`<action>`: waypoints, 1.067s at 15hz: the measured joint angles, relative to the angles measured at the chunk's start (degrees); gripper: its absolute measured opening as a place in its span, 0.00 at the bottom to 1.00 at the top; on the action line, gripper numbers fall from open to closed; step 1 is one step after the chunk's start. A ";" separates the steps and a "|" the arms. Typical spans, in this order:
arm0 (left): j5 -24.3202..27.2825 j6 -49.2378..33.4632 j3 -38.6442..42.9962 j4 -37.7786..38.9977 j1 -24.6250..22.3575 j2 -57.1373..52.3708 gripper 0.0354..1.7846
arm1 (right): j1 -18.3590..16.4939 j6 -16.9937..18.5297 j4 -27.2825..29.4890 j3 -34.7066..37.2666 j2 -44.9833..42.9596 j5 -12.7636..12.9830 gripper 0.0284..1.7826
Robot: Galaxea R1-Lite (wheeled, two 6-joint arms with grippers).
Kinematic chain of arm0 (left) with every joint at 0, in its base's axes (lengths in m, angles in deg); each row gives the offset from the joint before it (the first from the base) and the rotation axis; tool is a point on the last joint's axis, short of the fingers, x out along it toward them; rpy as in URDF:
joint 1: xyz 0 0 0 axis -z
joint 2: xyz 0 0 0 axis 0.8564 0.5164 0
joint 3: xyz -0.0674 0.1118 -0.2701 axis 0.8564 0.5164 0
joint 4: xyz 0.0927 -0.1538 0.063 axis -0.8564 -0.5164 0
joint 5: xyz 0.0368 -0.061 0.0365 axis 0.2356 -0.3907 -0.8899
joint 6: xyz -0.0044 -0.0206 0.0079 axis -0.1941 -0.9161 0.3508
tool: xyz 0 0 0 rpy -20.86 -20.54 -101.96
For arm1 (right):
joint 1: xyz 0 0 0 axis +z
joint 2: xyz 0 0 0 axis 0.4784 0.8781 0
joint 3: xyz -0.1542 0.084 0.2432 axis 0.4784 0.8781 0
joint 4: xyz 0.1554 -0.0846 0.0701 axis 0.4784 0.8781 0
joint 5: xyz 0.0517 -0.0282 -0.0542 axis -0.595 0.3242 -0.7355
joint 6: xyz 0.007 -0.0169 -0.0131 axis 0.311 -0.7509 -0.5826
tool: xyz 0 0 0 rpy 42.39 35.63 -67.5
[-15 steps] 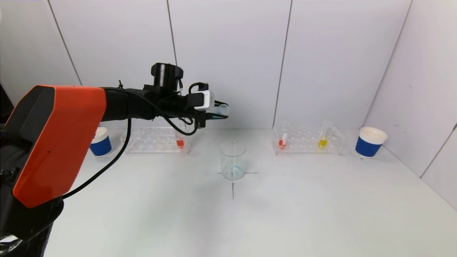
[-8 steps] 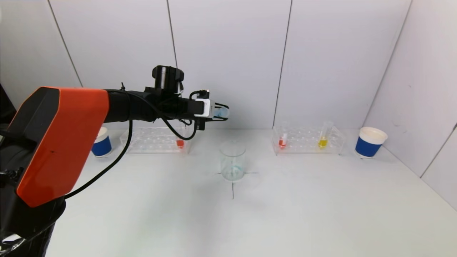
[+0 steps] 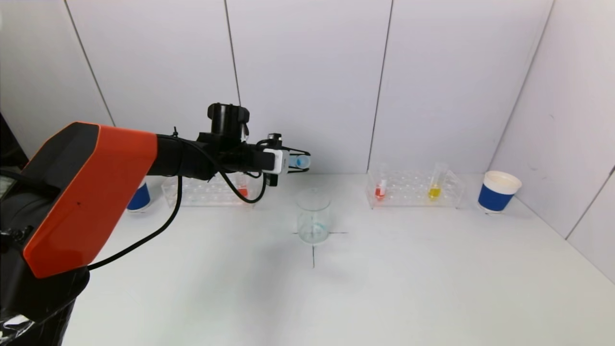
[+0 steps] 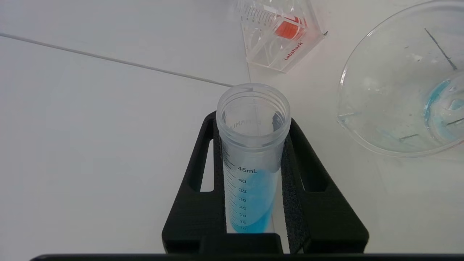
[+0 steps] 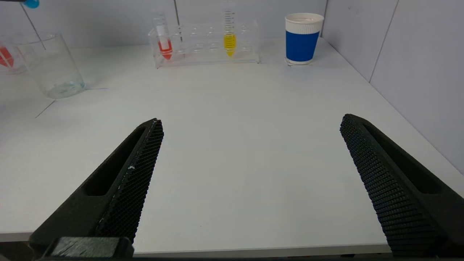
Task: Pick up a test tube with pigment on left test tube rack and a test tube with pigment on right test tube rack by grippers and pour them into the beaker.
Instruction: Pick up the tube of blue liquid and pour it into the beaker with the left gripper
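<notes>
Left gripper (image 4: 253, 188) pinches the blue tube (image 4: 252, 159) between both pads, tube lying near level, mouth pointing right, high above the table. Beaker (image 3: 313, 216) stands below and just right of the mouth, nearer than the left rack (image 3: 206, 190); pouring needs the mouth over its rim. Right gripper (image 5: 250, 181) idles high, jaws wide, empty.
</notes>
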 joint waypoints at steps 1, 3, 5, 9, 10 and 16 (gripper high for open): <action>0.09 0.05 0.30 0.94 0.00 -0.02 0.24 | 0.00 0.00 -0.02 0.00 0.00 0.00 1.00; 0.71 0.09 1.02 3.23 -0.01 -0.02 0.24 | -0.01 0.00 0.00 0.00 0.00 0.00 1.00; 0.94 0.24 2.10 5.01 -0.01 -0.09 0.24 | -0.01 0.00 0.00 0.00 0.00 0.00 1.00; 0.96 0.44 4.52 8.41 0.00 -0.59 0.24 | 0.00 0.00 -0.02 0.00 0.00 0.00 1.00; 0.90 0.52 4.96 9.29 0.07 -0.67 0.24 | 0.00 0.00 -0.02 0.00 0.00 0.00 1.00; 0.63 2.78 5.44 12.29 0.71 -0.80 0.24 | -0.01 0.00 0.00 0.00 0.00 -0.02 1.00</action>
